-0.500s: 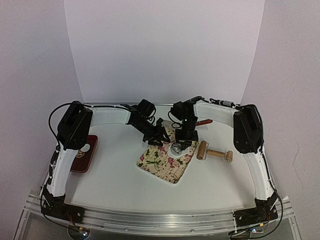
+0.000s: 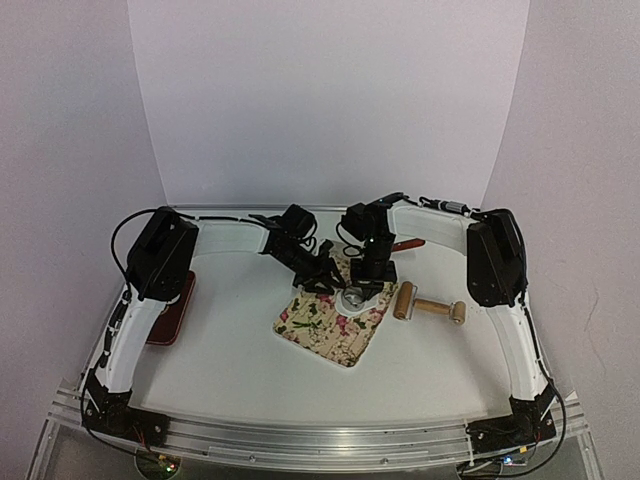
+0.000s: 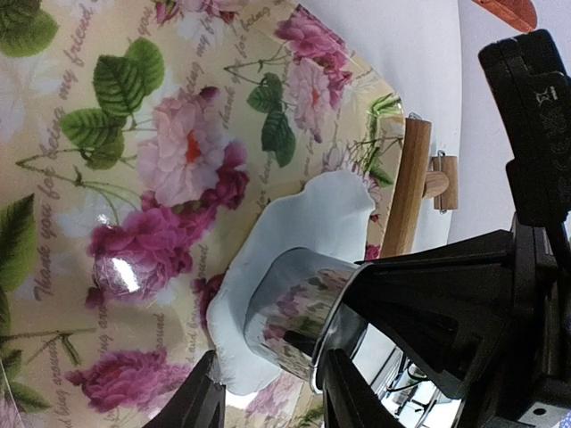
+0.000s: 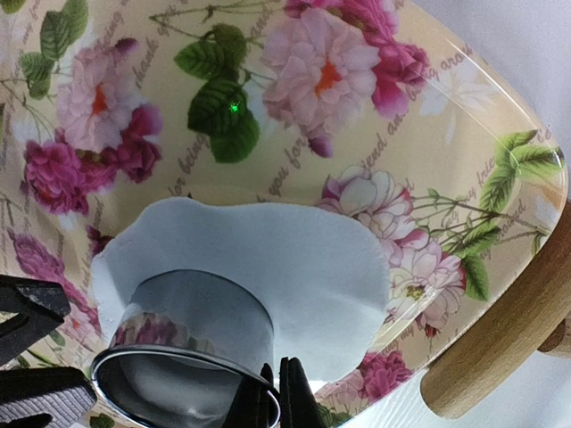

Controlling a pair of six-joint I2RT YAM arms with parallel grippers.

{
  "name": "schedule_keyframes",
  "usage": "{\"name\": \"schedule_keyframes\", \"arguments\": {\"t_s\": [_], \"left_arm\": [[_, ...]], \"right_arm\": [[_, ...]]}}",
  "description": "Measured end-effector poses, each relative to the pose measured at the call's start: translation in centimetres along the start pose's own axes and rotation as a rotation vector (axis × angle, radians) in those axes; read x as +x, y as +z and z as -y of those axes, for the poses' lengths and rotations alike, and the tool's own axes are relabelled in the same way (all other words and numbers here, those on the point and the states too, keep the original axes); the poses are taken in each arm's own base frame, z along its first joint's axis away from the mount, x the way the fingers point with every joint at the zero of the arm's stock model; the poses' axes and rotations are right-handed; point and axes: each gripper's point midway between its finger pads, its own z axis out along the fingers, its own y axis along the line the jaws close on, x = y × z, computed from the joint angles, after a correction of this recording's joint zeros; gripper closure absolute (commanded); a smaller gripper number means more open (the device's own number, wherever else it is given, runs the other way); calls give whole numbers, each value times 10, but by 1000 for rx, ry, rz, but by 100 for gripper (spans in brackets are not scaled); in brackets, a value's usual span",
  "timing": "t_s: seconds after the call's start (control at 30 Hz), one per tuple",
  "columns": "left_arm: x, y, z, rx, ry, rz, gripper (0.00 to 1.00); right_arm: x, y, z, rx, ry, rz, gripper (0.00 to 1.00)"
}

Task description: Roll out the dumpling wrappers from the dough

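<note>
dough (image 4: 303,259) lies by flowered board's (image 4: 401,116) far right edge, metal ring (image 4: 196,312) on it, rim clenched by right gripper (image 4: 277,379); left gripper (image 3: 270,379) released, fingers apart at dough edge.

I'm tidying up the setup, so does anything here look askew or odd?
The floral board lies turned diagonally to the table edge, and the dough sheet under the ring cutter has a wavy, lopsided outline. Nothing spilled.

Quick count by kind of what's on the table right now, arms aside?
Rolling pin: 1
Metal ring cutter: 1
Dough sheet: 1
Floral mat: 1
Red tray: 1
Red item at the back, kind unclear: 1
Total in view: 6
</note>
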Motion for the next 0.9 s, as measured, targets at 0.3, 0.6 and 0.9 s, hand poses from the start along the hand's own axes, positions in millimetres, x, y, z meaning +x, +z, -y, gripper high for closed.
{"name": "schedule_keyframes", "arguments": {"t_s": [0.3,0.6,0.9], "left_arm": [[3,2,-3,-10,16,-14,67],[7,6,-4,-28,49,-28,73],[6,7,-3,-70,96,-28,82]], "right_arm": [[0,1,0,2,-3,-3,100],[0,1,0,3,-3,-6,100],[0,1,-1,1,-6,-8,100]]}}
